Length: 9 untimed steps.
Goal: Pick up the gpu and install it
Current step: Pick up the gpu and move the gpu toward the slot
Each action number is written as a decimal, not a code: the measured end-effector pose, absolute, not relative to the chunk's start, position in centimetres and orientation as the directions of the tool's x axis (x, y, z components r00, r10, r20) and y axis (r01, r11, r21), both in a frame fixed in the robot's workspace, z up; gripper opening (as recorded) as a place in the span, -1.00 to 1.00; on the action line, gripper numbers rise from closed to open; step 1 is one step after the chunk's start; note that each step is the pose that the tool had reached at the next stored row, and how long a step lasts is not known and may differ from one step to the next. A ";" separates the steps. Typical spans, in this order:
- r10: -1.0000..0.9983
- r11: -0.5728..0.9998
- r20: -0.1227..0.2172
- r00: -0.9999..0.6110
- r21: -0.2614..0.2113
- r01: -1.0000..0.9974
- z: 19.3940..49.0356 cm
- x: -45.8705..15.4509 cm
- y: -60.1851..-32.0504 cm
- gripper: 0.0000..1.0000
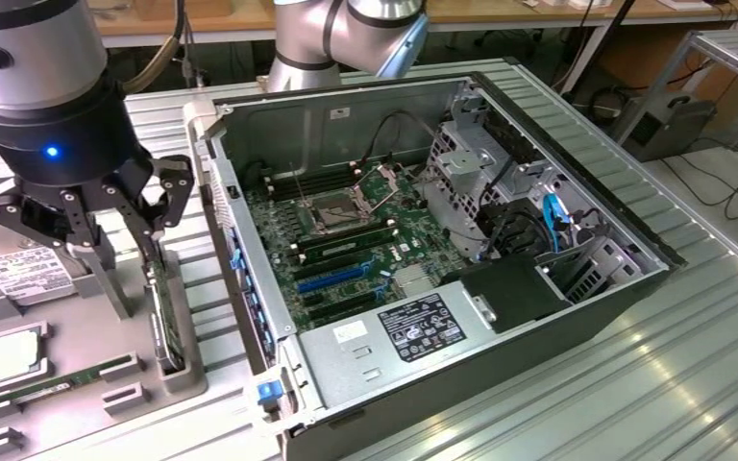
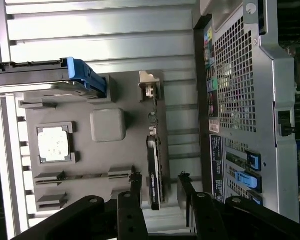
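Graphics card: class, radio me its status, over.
Gripper open, fingers either side of graphics card. Card on edge in grey tray, not lifted. Nothing blocking.

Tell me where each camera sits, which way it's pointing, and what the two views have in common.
Exterior view: off the arm, high up, angled down on the open computer case and the gray tray; the arm and gripper show at the exterior view's left.
Wrist view: on the wrist, looking down past the open fingers at the tray.
Shared: gripper, tray, case, and the gpu standing on edge between the fingers.
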<state>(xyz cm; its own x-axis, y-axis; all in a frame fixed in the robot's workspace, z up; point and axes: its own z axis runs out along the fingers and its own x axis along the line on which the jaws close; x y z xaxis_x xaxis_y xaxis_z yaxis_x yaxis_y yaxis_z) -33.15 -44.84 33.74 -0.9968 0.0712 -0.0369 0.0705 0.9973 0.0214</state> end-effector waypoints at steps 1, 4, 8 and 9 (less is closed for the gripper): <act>0.071 0.997 -0.037 -0.997 0.021 0.070 33.6 -33.2 -44.9 -0.15; 0.071 0.997 -0.039 -0.997 0.022 0.071 32.9 -33.5 -44.9 -0.15; 0.071 0.997 -0.041 -0.997 0.022 0.071 32.0 -34.0 -44.9 -0.15; 0.071 0.997 -0.042 -0.997 0.022 0.071 31.8 -34.0 -44.9 -0.15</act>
